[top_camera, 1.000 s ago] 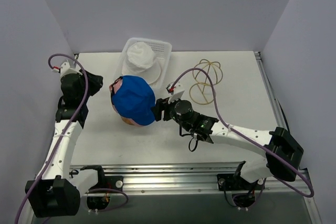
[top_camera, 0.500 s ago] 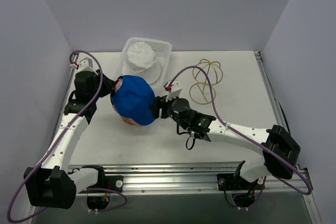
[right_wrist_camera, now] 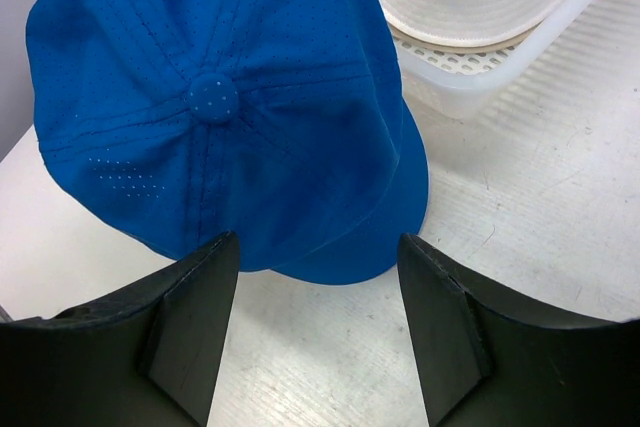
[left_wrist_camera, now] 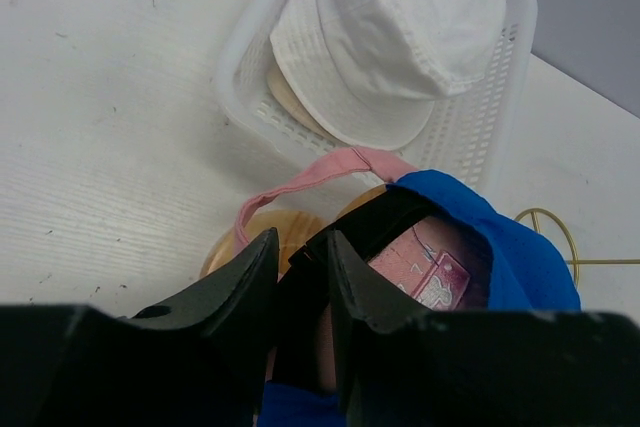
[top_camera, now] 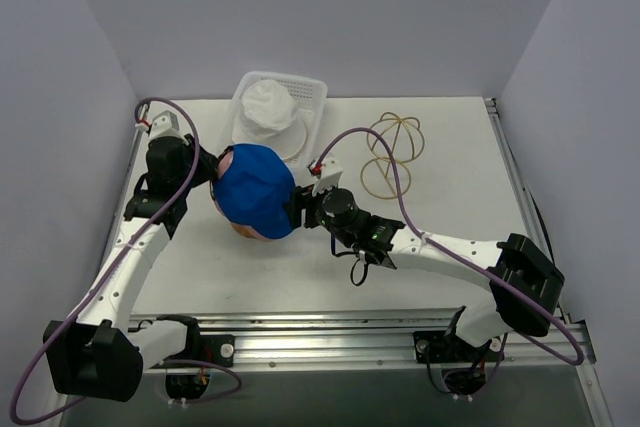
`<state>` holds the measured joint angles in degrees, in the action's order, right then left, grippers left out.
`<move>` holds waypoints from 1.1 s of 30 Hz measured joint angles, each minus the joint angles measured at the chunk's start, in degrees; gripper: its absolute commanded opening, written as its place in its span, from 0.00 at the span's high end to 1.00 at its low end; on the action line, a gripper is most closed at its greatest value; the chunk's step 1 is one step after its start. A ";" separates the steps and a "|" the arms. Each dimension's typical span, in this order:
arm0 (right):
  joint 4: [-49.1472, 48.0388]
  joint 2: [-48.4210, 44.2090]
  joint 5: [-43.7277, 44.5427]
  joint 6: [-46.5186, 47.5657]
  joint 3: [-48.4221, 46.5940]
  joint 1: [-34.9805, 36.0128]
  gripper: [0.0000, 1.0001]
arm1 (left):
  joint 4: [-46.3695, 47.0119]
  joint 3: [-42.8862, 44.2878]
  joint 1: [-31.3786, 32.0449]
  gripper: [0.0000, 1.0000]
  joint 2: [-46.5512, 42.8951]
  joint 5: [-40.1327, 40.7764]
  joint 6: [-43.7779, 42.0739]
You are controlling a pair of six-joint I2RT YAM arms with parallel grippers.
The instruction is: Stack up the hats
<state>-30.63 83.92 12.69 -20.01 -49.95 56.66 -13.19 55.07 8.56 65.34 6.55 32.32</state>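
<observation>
The royal blue cap [top_camera: 255,190] sits over the pink cap [top_camera: 224,156] on a round wooden stand [left_wrist_camera: 262,234]. The left wrist view shows the pink cap's strap [left_wrist_camera: 310,172] and the blue cap's edge [left_wrist_camera: 520,267]. My left gripper [top_camera: 207,169] is at the caps' back left; its jaws [left_wrist_camera: 300,242] are nearly closed on the blue cap's black back strap. My right gripper [top_camera: 298,207] is open and empty at the cap's right; in its wrist view it [right_wrist_camera: 315,242] frames the blue brim [right_wrist_camera: 370,237]. The off-white hat [top_camera: 268,107] lies in the basket.
The white mesh basket [top_camera: 316,97] stands at the back, just behind the caps, and shows in the left wrist view [left_wrist_camera: 500,117] and the right wrist view [right_wrist_camera: 520,57]. A gold wire dome frame [top_camera: 392,152] lies on the table at the back right.
My left arm has swung in from the left to the back of the caps and its jaws have reached the strap. My right gripper has stayed beside the blue cap.
</observation>
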 measured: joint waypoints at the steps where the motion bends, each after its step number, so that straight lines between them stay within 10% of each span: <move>1: -0.04 0.00 0.00 0.00 0.00 0.00 0.40 | -0.11 0.00 0.13 0.63 -0.15 0.15 -0.02; 33: -4.37 4.61 -1.20 0.61 -1.42 3.74 0.40 | -2.93 0.04 1.97 0.70 -2.40 3.69 -0.85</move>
<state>-35.00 88.53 11.49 -19.40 -51.37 60.40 -16.12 55.11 10.52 62.94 10.24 31.46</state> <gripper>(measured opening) 0.599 0.307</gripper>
